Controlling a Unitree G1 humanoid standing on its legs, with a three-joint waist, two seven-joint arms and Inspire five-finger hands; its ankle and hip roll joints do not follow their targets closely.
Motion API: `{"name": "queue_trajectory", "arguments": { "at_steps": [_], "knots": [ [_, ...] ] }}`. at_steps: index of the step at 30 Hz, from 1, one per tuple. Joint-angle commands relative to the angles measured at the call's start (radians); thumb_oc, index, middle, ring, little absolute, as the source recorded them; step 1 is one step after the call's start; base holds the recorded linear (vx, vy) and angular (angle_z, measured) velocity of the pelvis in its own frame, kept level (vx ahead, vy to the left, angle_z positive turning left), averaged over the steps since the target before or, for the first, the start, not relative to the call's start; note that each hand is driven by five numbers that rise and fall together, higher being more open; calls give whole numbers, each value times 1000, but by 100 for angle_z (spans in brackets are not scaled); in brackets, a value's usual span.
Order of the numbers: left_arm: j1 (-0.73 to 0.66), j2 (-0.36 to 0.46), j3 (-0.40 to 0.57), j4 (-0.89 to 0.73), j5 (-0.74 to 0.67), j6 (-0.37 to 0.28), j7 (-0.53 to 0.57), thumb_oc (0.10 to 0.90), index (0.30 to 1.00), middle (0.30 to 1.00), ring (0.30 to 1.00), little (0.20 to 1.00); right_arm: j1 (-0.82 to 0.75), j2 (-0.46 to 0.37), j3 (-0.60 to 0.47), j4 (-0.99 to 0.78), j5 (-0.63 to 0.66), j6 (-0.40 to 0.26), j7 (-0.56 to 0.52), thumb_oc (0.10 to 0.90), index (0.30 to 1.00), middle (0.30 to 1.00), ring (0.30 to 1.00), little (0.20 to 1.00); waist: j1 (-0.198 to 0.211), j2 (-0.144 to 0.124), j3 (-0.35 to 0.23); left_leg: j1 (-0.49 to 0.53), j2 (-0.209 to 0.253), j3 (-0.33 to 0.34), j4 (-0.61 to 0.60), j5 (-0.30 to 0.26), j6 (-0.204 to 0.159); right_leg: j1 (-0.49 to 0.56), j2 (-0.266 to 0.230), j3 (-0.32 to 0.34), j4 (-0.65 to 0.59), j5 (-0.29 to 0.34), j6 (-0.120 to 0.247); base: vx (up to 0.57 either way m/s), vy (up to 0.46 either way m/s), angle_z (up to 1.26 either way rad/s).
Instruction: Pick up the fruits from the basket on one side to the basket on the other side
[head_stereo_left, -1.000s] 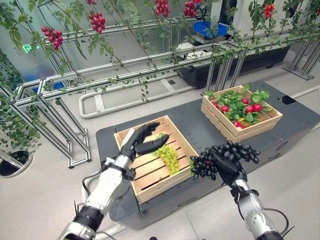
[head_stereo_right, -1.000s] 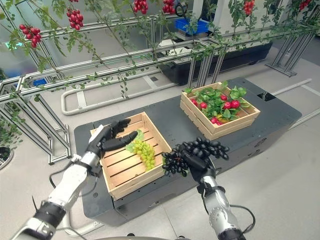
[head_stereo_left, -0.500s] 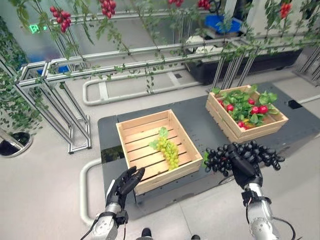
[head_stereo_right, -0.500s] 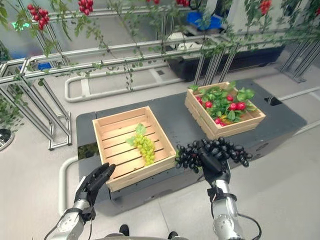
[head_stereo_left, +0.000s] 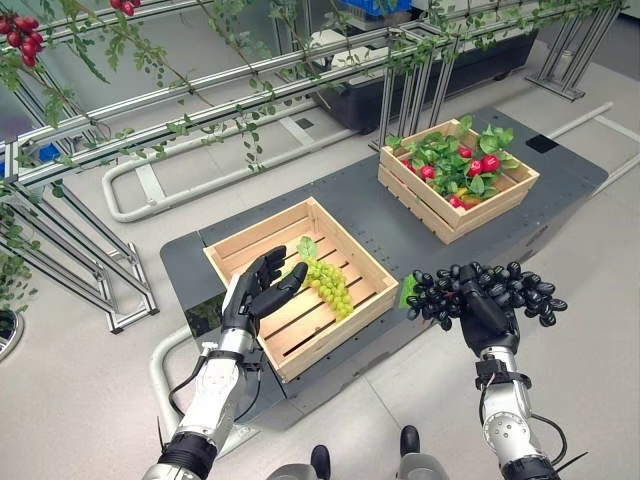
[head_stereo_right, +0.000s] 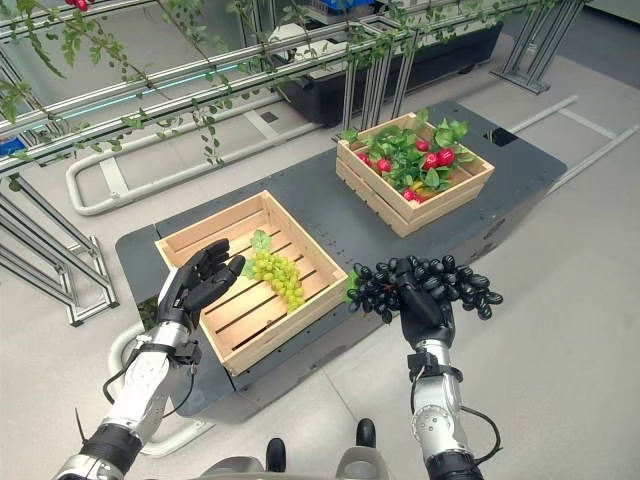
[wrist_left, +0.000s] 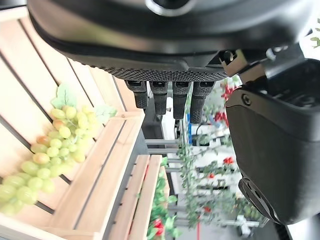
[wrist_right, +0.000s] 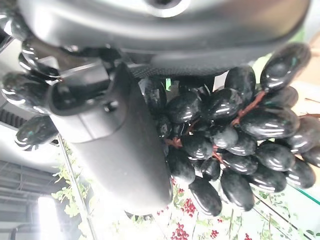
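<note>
Both eye views look down from overhead, sharing both crates (head_stereo_left: 300, 285); wrist views look along each hand, very close.

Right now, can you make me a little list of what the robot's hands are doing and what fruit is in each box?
right hand: fingers curled round the black grapes, held in front of the table edge, to the right of the left crate
left hand: open, holding nothing, at the left crate's near-left rim
left crate: one bunch of green grapes with a leaf
right crate: red fruits among green leaves
table: dark, both crates on it
</note>
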Motion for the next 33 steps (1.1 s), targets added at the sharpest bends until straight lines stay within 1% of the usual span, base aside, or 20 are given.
{"name": "queue_trajectory", "arguments": {
  "at_steps": [1, 3, 4, 5, 6, 7, 8, 9, 12, 13, 14, 15, 16, 17, 18, 19, 21, 23, 26, 33],
  "knots": [
    [-100, 44, 26, -93, 8, -124, -24, 800, 900, 900, 900, 900, -95, -57, -53, -114, -13, -109, 46, 400, 300, 300, 300, 300, -14, 40, -12, 29, -19, 17, 182, -284, 23, -123, 35, -17, -36, 37, -20, -293, 301, -24],
    [-106, 48, 27, -105, 18, -108, -37, 800, 900, 900, 900, 900, -79, -53, -61, -109, -3, -90, 56, 400, 300, 300, 300, 300, -17, 43, -3, 33, -25, 45, 182, -279, 22, -138, 30, -57, -36, 28, -15, -212, 231, -40],
    [-88, 57, 30, -133, 25, -89, -13, 800, 900, 900, 900, 900, -73, -43, -52, -104, -3, -58, 67, 400, 300, 300, 300, 300, -12, 61, 4, 67, -12, 98, 145, -272, 14, -99, 16, -171, 53, 66, -4, -89, 142, -48],
    [-85, 57, 31, -136, 26, -88, -10, 800, 900, 900, 900, 900, -72, -42, -50, -104, -4, -55, 67, 400, 300, 300, 300, 300, -12, 62, 8, 72, -12, 102, 141, -270, 14, -99, 14, -176, 67, 67, -4, -228, 235, -97],
    [-42, 62, 47, -171, 30, -90, 19, 800, 900, 900, 900, 900, -66, -27, -27, -124, -14, -50, 56, 400, 300, 300, 300, 300, -11, 90, 16, 90, 13, 147, 85, -233, 14, -118, 1, -204, 289, 6, -28, -210, 126, -101],
    [-34, 62, 52, -178, 27, -91, 16, 800, 900, 900, 900, 900, -63, -24, -22, -131, -18, -57, 46, 400, 300, 300, 300, 300, -11, 94, 15, 93, 17, 154, 76, -225, 12, -123, 0, -203, 308, -12, -35, -267, 156, -149],
    [-14, 68, 66, -193, 15, -93, 11, 800, 900, 900, 900, 900, -54, -22, -15, -150, -25, -67, 32, 400, 300, 300, 300, 300, -12, 108, 10, 97, 29, 160, 33, -199, 13, -125, -7, -199, 431, -65, -61, -183, 50, -110],
    [5, 72, 77, -200, 1, -91, 16, 800, 900, 900, 900, 900, -43, -23, -8, -158, -25, -86, 25, 400, 300, 300, 300, 300, -15, 118, -6, 95, 41, 146, -16, -173, 18, -111, 6, -167, 549, -149, -96, -163, 37, -91],
    [9, 63, 78, -189, 10, -91, 27, 800, 900, 900, 900, 900, -30, -11, 9, -151, -42, -74, 27, 400, 300, 300, 300, 300, -12, 105, -38, 76, 33, 130, -39, -157, 23, -70, 34, -147, 604, -229, -108, -101, -76, -45],
    [0, 52, 70, -177, 25, -89, 71, 800, 900, 900, 900, 900, -32, -8, 46, -131, -95, -35, 17, 400, 300, 300, 300, 300, -3, 88, -60, 53, 27, 149, -23, -155, 29, -26, 30, -164, 581, -253, -110, -73, -108, -46],
    [-1, 51, 68, -176, 27, -88, 75, 800, 900, 900, 900, 900, -32, -8, 50, -130, -99, -32, 14, 400, 300, 300, 300, 300, -2, 87, -61, 51, 28, 151, -20, -156, 29, -21, 31, -164, 575, -254, -110, -69, -166, -55],
    [-13, 50, 64, -162, 13, -92, 94, 800, 900, 900, 900, 900, -30, -2, 70, -111, -106, -21, 7, 400, 300, 300, 300, 300, 6, 73, -77, 39, 28, 160, -9, -157, 30, 23, 29, -183, 497, -256, -106, -41, -235, -60],
    [-23, 49, 64, -143, -2, -104, 120, 800, 900, 900, 900, 900, -26, 1, 88, -72, -90, -7, 25, 400, 300, 300, 300, 300, 17, 59, -100, 28, 42, 190, 4, -154, 12, 112, 45, -232, 340, -277, -114, -56, -284, -76],
    [-28, 48, 63, -135, -7, -108, 129, 800, 900, 900, 900, 900, -26, 2, 95, -56, -84, -3, 27, 400, 300, 300, 300, 300, 21, 56, -106, 26, 49, 203, 5, -152, 3, 137, 54, -246, 274, -272, -114, -65, -258, -76],
    [-30, 40, 65, -128, -4, -109, 150, 800, 900, 900, 900, 900, -28, 1, 103, -33, -76, 12, 30, 400, 300, 300, 300, 300, 20, 52, -111, 27, 60, 224, -6, -138, -13, 149, 59, -252, 228, -263, -108, -134, -216, -96],
    [-43, 20, 60, -130, -11, -110, 182, 800, 900, 900, 900, 900, -50, 0, 115, 1, -59, 42, 31, 400, 300, 300, 300, 300, 10, 47, -111, 35, 73, 249, -38, -107, -35, 146, 82, -227, 144, -229, -100, -157, -205, -108],
    [-65, -2, 53, -133, 6, -110, 194, 800, 900, 900, 900, 900, -56, 4, 125, 26, -76, 42, 46, 400, 300, 300, 300, 300, 4, 42, -111, 31, 86, 267, -75, -79, -52, 157, 106, -224, 93, -248, -99, -135, -176, -100],
    [-79, -34, 42, -130, 25, -92, 208, 800, 900, 900, 900, 900, -45, 11, 134, 26, -85, 57, 25, 400, 300, 300, 300, 300, -4, 34, -114, 24, 83, 261, -94, -65, -50, 171, 129, -205, 63, -250, -104, -89, -144, -24],
    [-78, -54, 39, -126, 26, -70, 231, 800, 900, 900, 900, 900, -6, 16, 145, 39, -107, 111, 49, 400, 300, 300, 300, 300, -18, 26, -129, 26, 81, 256, -136, -46, -57, 185, 152, -200, 23, -241, -115, -91, -116, -17],
    [-85, -68, 41, -71, 33, -5, 225, 800, 900, 900, 900, 900, 24, 16, 172, 89, -131, 214, 89, 400, 300, 300, 300, 300, -39, 23, -148, 29, 75, 234, -126, -50, -52, 150, 195, -162, 64, -268, -145, -50, -85, 1]
  ]
}}
